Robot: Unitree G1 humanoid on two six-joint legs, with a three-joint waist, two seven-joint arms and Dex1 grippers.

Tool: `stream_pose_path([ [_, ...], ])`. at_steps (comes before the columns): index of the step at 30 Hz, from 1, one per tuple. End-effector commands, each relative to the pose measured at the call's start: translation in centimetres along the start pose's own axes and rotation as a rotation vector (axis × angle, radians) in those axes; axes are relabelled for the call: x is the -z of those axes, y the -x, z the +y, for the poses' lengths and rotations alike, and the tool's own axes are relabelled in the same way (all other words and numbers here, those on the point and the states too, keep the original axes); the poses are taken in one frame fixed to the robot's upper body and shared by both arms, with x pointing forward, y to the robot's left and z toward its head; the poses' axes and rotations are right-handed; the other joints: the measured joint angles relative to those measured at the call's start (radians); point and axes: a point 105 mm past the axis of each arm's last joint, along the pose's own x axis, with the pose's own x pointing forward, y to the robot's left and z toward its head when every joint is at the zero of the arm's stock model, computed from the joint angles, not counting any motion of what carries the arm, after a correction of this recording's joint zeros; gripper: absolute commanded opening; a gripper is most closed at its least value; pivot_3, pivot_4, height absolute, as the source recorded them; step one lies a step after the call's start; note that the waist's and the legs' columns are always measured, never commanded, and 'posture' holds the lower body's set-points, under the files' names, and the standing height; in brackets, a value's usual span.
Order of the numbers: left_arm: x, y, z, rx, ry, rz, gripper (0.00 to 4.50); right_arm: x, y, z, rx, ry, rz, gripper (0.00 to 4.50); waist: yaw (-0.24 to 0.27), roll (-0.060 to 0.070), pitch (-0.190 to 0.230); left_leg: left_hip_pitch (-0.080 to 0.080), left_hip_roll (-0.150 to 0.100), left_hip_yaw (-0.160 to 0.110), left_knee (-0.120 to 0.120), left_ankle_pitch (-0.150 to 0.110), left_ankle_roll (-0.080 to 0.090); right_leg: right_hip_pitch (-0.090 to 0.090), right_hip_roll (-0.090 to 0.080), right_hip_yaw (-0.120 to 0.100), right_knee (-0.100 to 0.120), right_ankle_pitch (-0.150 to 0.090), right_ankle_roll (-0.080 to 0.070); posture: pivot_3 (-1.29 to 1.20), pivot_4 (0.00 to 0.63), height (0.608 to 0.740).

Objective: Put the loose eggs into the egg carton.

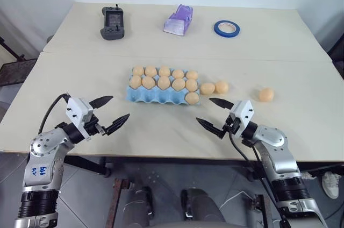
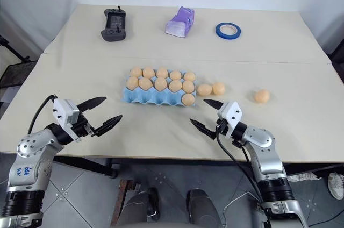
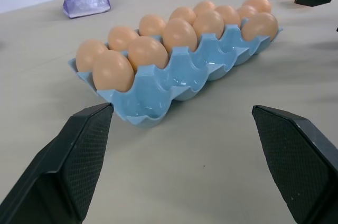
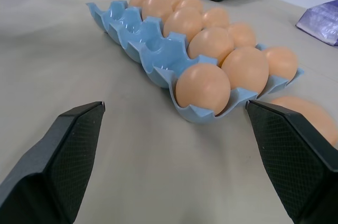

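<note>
egg carton [image 1: 156, 95] mid-table, both tools spread wide

Bright, even overhead light — soft shadows under the egg carton [image 1: 161, 94], wrist views sharp close up.

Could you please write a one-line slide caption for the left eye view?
Both open grippers, left and right, hover before a carton holding eleven eggs; three eggs lie beside it.

Seeing no clearly readable text. Blue handwriting showing on left arm [image 1: 42, 170], too small for me to decipher. Nothing legible showing on tape roll [image 1: 226, 28].
</note>
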Motion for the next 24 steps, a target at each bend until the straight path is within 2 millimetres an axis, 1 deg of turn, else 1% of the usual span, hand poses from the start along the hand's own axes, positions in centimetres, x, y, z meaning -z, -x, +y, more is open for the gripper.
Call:
stream_pose_path([
  [1,-1.3,-0.3,0.0,-0.004,-0.045,-0.036,4.49,-1.5,0.1,-0.9,0.028,0.03,-0.052,4.5,0.0,0.0,0.0,0.0,0.0,0.0,0.0,0.0,0.0,0.0,0.0,0.0,0.0,0.0,0.0,0.0,0.15,0.74],
  [3,-1.5,-0.4,-0.2,0.017,-0.025,-0.06,4.49,-2.0,0.4,-1.3,0.045,0.032,-0.068,4.5,0.001,0.0,0.0,0.0,0.0,0.0,0.0,0.0,0.0,0.0,0.0,0.0,0.0,0.0,0.0,0.0,0.15,0.74],
  [5,-1.5,-0.9,-1.2,0.07,-0.032,-0.064,4.49,-2.4,1.0,-1.9,0.079,0.044,-0.076,4.5,0.001,0.0,0.0,0.0,0.0,0.0,0.0,0.0,0.0,0.0,0.0,0.0,0.0,0.0,0.0,0.0,0.15,0.74],
  [9,-1.5,-2.7,-3.9,0.224,-0.051,-0.071,4.49,-3.5,3.6,-3.8,0.193,0.065,-0.078,4.5,0.014,0.0,0.0,0.0,0.0,0.0,0.0,0.0,0.0,0.0,0.0,0.0,0.0,0.0,0.0,0.0,0.15,0.74],
  [10,-1.5,-2.9,-4.3,0.251,-0.059,-0.069,4.49,-3.7,4.0,-4.0,0.211,0.067,-0.075,4.5,0.017,0.0,0.0,0.0,-0.001,0.0,0.0,0.0,0.0,0.0,0.0,0.0,-0.001,0.0,0.0,0.0,0.15,0.74],
  [13,-1.2,-4.3,-6.3,0.368,-0.085,-0.074,4.49,-4.0,6.9,-5.2,0.322,0.081,-0.052,4.5,0.027,0.0,0.0,0.0,-0.001,0.0,0.0,0.0,0.0,0.0,0.0,0.0,-0.001,0.0,0.0,0.0,0.15,0.74],
  [14,-1.1,-4.8,-7.1,0.42,-0.105,-0.075,4.49,-4.0,8.3,-5.7,0.382,0.084,-0.042,4.5,0.031,0.0,0.0,0.0,-0.001,0.0,0.0,0.0,0.0,0.0,0.0,0.0,-0.002,0.0,0.0,0.0,0.15,0.74],
  [16,-0.9,-5.6,-8.3,0.495,-0.132,-0.075,4.49,-3.9,10.6,-6.4,0.483,0.087,-0.026,4.5,0.035,0.0,0.0,0.0,-0.001,0.0,0.0,0.0,0.001,0.001,0.0,0.0,-0.002,0.0,0.0,0.0,0.15,0.74],
  [18,-0.8,-6.3,-8.9,0.544,-0.136,-0.082,4.49,-3.6,12.6,-6.8,0.567,0.095,-0.004,4.5,0.037,0.0,0.0,-0.001,-0.001,0.0,0.001,-0.001,0.001,0.001,0.0,0.0,-0.003,0.0,0.0,0.0,0.15,0.74],
  [19,-0.8,-6.8,-9.3,0.571,-0.137,-0.086,4.49,-3.1,14.1,-6.9,0.622,0.098,0.02,4.5,0.035,0.0,0.0,-0.001,-0.001,0.0,0.001,-0.001,0.001,0.001,0.0,0.0,-0.003,0.0,0.0,0.0,0.15,0.74],
  [21,-1.1,-7.6,-9.8,0.612,-0.142,-0.102,4.49,-2.2,16.3,-6.6,0.694,0.096,0.06,4.5,0.037,0.0,0.0,0.0,-0.001,0.0,0.001,-0.001,0.002,0.001,0.0,0.0,-0.003,0.0,0.0,0.0,0.15,0.74],
  [24,-1.7,-8.6,-10.1,0.645,-0.138,-0.13,4.49,-1.0,18.9,-5.5,0.762,0.065,0.108,4.5,0.036,0.0,0.0,0.0,-0.001,-0.001,0.002,-0.001,0.002,0.002,0.001,0.0,-0.002,0.0,0.0,0.0,0.15,0.74],
])
